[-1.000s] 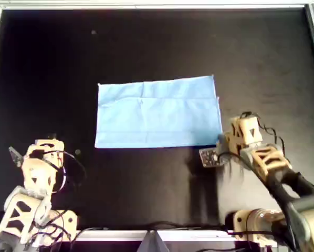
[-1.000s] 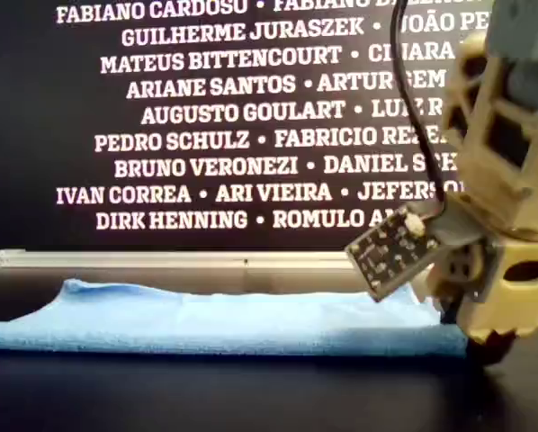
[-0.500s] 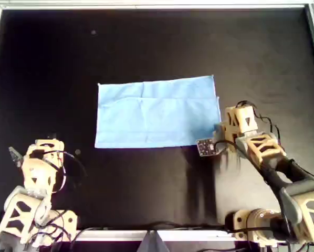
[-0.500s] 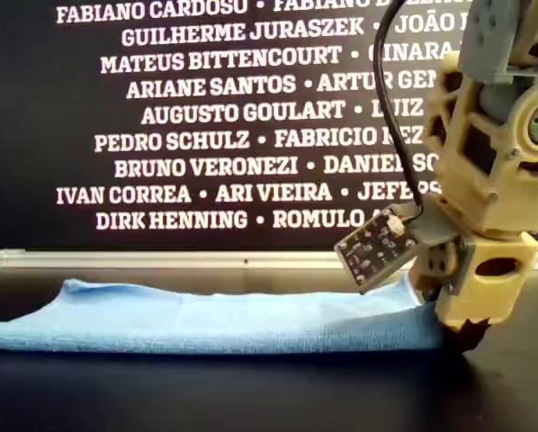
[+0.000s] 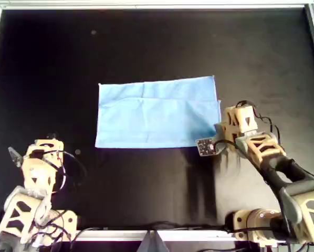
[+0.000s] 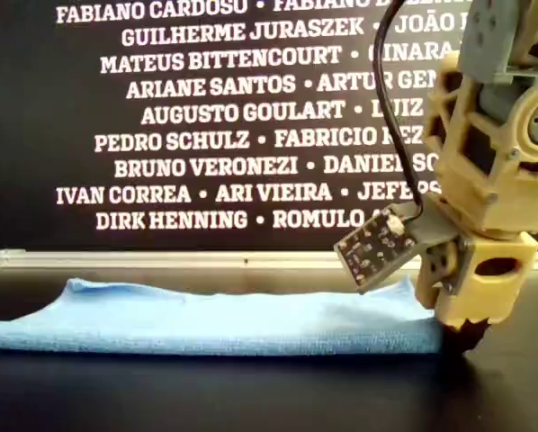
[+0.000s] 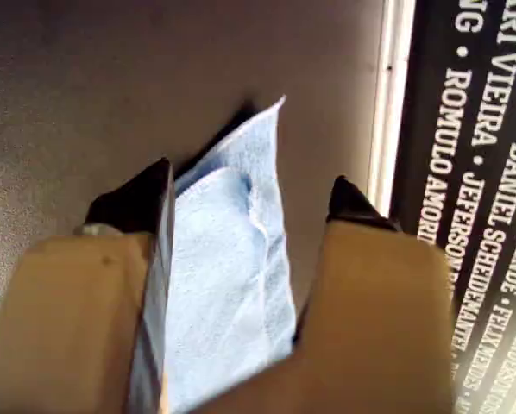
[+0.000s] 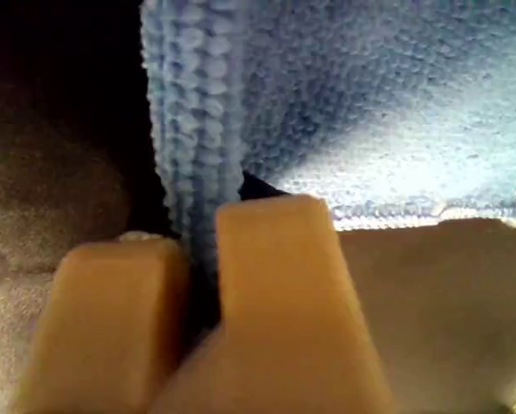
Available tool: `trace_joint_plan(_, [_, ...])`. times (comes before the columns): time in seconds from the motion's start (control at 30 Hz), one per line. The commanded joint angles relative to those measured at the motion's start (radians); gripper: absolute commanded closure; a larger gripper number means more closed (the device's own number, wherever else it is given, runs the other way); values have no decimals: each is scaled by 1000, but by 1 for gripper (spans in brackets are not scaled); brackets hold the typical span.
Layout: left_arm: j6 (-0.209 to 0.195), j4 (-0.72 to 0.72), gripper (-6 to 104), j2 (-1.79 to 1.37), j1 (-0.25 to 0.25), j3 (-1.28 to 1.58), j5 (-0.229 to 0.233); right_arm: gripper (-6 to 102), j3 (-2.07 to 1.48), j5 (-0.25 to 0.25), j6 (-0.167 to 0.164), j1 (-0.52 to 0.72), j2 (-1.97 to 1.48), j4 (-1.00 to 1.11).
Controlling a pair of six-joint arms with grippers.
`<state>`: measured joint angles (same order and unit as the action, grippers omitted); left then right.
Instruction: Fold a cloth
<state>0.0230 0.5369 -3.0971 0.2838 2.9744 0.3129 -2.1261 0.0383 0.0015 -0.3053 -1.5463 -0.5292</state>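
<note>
The light-blue cloth [image 5: 157,113] lies flat as a wide rectangle in the middle of the black table, and the exterior view shows it as a low strip [image 6: 206,319]. My right gripper [image 5: 218,137] is down at the cloth's near corner on the overhead view's right. In the right wrist view the right gripper [image 8: 202,250] is shut, with the hemmed edge of the cloth [image 8: 370,103] pinched between its fingers. My left gripper [image 5: 33,148] stays at the overhead view's lower left, well away from the cloth. Its jaws [image 7: 249,185] are open, with the cloth [image 7: 232,285] seen between them at a distance.
A silver frame [image 5: 146,6] borders the table's far edge and sides. A dark wall with white names [image 6: 251,108] stands behind the table. A small circuit board [image 6: 377,247] juts from the right gripper over the cloth's corner. Bare black table surrounds the cloth.
The right gripper moved in from just off the cloth to its near corner and settled onto the edge, which lifted slightly. The left arm has stayed still.
</note>
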Motion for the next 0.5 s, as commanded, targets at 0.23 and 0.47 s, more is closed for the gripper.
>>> trace_joint_plan(0.23, [8, -8, 34, -12, -18, -17, 12, 94, 158, -9, 3, 2, -25, 29])
trace_joint_plan(0.47, [6, -9, 34, -12, -9, -18, 11, 94, 362, -9, 3, -54, -2, 29])
